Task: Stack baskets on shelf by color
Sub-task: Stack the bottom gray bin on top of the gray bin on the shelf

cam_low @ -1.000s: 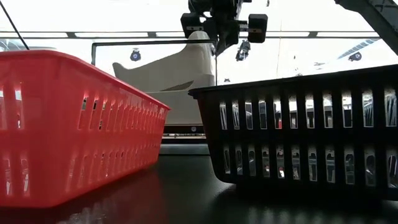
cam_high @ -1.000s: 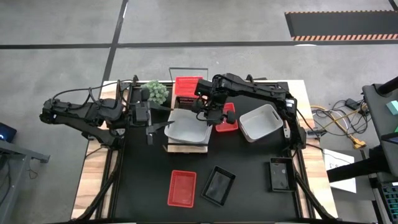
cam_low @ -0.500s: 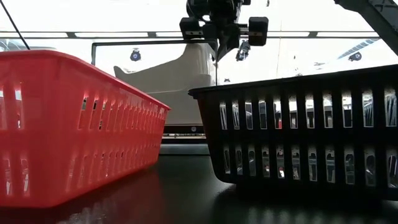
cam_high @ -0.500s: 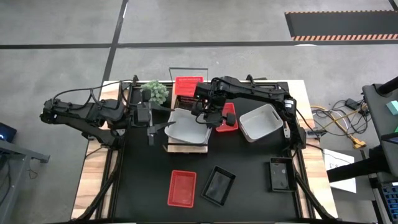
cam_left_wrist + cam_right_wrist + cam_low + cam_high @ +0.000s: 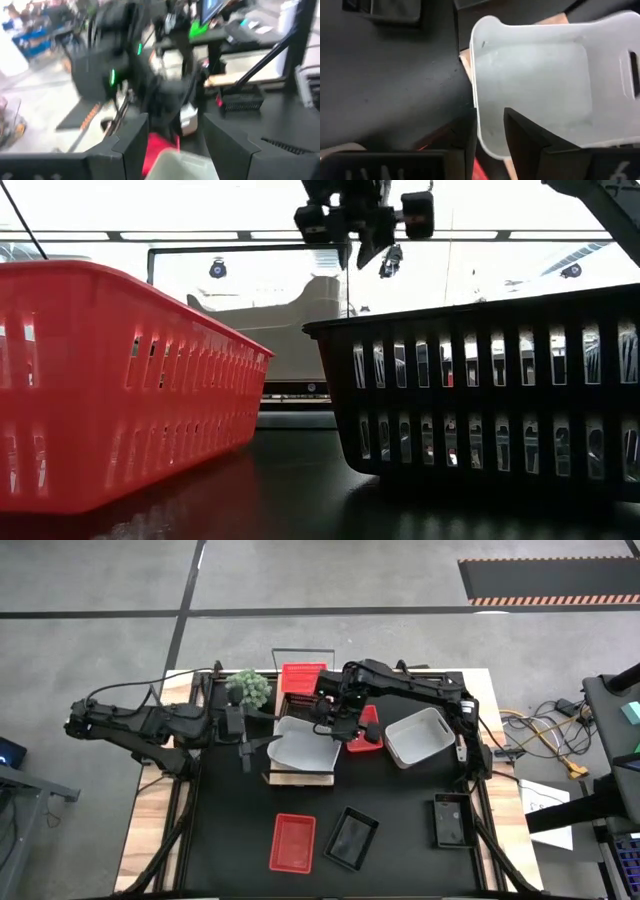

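A white basket [image 5: 300, 745] lies on the light-wood shelf [image 5: 300, 778] in the middle of the table; in the low view the white basket [image 5: 290, 320] sits nearly level. My right gripper [image 5: 330, 725] hangs open over its right end. One finger [image 5: 525, 135] is inside the rim and one finger [image 5: 465, 142] outside it. My left gripper [image 5: 262, 745] reaches level from the left, open, with its fingers toward the basket's left end [image 5: 180, 165]. A red basket [image 5: 303, 675] sits at the shelf's far end. My left gripper comes level from the table's left, its fingers wide apart, toward the white basket's left-end rim [image 5: 175, 162]. Whether they touch that rim I cannot tell.
On the table lie a red basket [image 5: 365, 730] and a white basket [image 5: 418, 735] to the right. A red basket [image 5: 293, 840] and two black baskets [image 5: 350, 837] [image 5: 449, 820] lie near the front. A green plant [image 5: 250, 688] stands far left of the shelf.
My right gripper has opened and let go of the white basket's right rim. The basket's right end, held tipped up a second ago, has dropped, so the basket now lies nearly level, while its left end has stayed put.
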Robot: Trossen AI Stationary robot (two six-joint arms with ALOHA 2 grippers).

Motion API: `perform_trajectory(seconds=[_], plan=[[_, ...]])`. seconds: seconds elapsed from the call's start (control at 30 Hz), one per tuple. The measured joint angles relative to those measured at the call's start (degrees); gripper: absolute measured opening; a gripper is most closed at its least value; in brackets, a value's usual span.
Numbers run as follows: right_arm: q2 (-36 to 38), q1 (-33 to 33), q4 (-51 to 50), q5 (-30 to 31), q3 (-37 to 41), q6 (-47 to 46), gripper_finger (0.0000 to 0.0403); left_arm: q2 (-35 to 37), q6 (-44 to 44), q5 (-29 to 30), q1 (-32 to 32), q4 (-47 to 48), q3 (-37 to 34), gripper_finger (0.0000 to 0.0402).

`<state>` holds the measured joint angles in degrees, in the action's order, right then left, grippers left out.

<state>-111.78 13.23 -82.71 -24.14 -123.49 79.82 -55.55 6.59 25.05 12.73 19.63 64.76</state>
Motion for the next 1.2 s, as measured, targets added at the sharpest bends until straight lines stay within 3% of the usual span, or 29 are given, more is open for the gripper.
perform_trajectory(seconds=[0.13, 0.27, 0.43, 0.6, 0.83, 1.03, 1.2], plan=[[2.4, 0.0, -0.7, 0.2, -0.2, -11.4, 0.0076, -0.1, -5.3, 3.0, 0.0, 2.2, -3.5, 0.0159], [4.9, 0.0, -2.3, 0.2, 0.0, -24.2, 0.0044, 0.2, -12.3, 4.4, 0.0, 10.7, -5.1, 0.0112], [7.7, 0.0, -4.2, 0.1, 0.8, -29.7, 0.0012, 0.1, -22.4, 8.4, -0.3, 23.0, -6.3, 0.0020], [9.4, 0.2, -4.0, 0.2, 4.4, -36.2, 0.0010, -0.5, -28.8, 10.5, -2.8, 30.1, -7.6, 0.0003], [12.3, 0.2, -0.9, 0.2, 16.2, -42.9, 0.0009, -0.9, -30.7, 8.1, -6.8, 30.3, -13.6, 0.0000], [19.0, 0.2, 14.9, 0.9, 31.9, -49.4, 0.0008, -1.0, -30.6, 6.8, -7.8, 22.4, -19.8, 0.0000], [24.8, 0.2, 30.3, 11.3, 43.9, -57.3, 0.0008, -1.2, -29.8, 4.9, -7.8, 14.8, -24.0, 0.0000]])
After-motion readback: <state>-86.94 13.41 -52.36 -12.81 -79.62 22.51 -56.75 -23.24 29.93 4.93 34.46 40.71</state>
